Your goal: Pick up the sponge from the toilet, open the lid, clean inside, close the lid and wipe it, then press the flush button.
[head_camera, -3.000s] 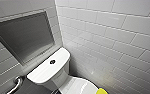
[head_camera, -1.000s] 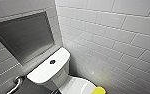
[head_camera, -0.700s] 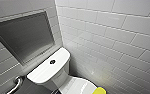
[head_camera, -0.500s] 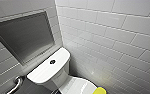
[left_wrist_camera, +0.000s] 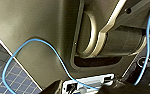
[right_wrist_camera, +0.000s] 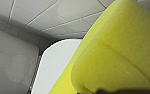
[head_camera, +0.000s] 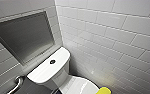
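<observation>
Corner of white-tiled wall: toilet is standing beyond right end effector, which is holding the sponge tilted just ahead, long axis pointing wallward.

White glossy ceramic toilet, seen from above at an angle. Flat rectangular tank top with rounded corners, and a small dark round flush button at its centre. In front of the tank, part of the smooth white lid, apparently down, cut off by the lower edge of the head view. Small bright yellow sponge just beside the lid's right side, cut by the same edge. Close up in the right wrist view: soft, finely pored, with one curved crease across it.
</observation>
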